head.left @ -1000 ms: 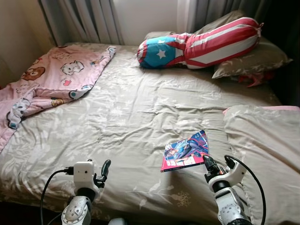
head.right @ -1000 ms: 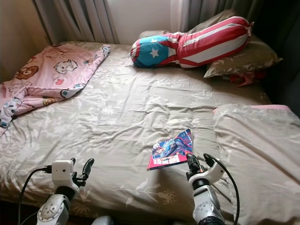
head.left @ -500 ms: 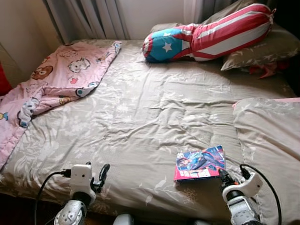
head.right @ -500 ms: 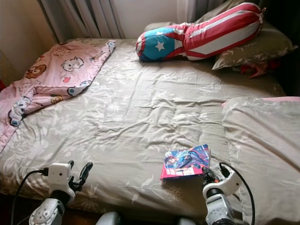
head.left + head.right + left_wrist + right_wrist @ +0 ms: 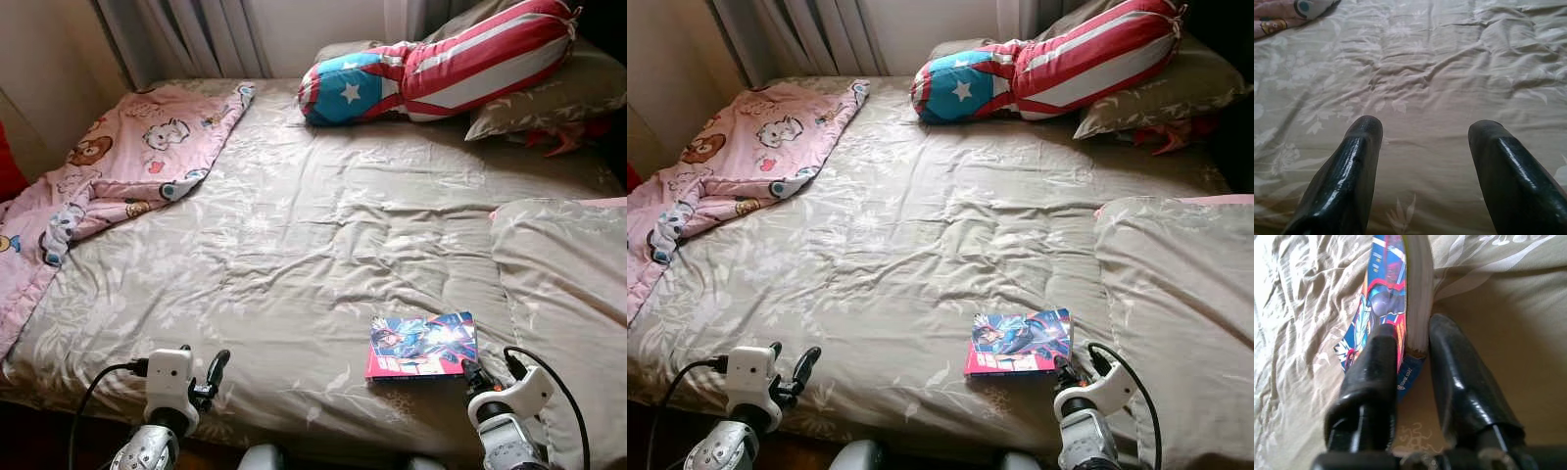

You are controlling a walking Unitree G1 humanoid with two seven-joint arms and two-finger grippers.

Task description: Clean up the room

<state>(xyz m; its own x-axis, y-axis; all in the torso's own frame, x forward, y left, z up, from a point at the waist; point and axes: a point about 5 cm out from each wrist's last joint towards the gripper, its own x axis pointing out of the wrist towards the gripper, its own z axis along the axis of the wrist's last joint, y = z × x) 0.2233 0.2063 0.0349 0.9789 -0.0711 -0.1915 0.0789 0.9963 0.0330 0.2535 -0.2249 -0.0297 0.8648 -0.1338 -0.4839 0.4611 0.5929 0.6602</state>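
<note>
Your right gripper (image 5: 1408, 345) pinches one corner of a comic book (image 5: 421, 346) at the near edge of the bed (image 5: 294, 245), its two black fingers (image 5: 1374, 357) pressed on either face of the cover and pages. From the head camera the book lies almost flat on the taupe floral bedspread (image 5: 901, 225), colourful superhero cover up, just left of a folded blanket in the same fabric that sits at the bed's right side. The right wrist camera shows the book edge-on, its white page block between the fingertips.

Your left gripper (image 5: 1425, 132) hovers low over the near left edge of the bed with its fingers spread wide and nothing between them; the wrist camera looks across wrinkled bedspread through the gap.

Well beyond the book, at the head of the bed, a bolster cushion (image 5: 441, 64) in stars and red-and-white stripes leans across a taupe pillow (image 5: 549, 98), with a scrap of red cloth (image 5: 563, 142) poking out beneath it. A pink cartoon-print blanket (image 5: 118, 166) lies bunched along the far left side and spills over the bed's edge. Grey curtains (image 5: 186, 34) hang behind the bed against a pale wall.
</note>
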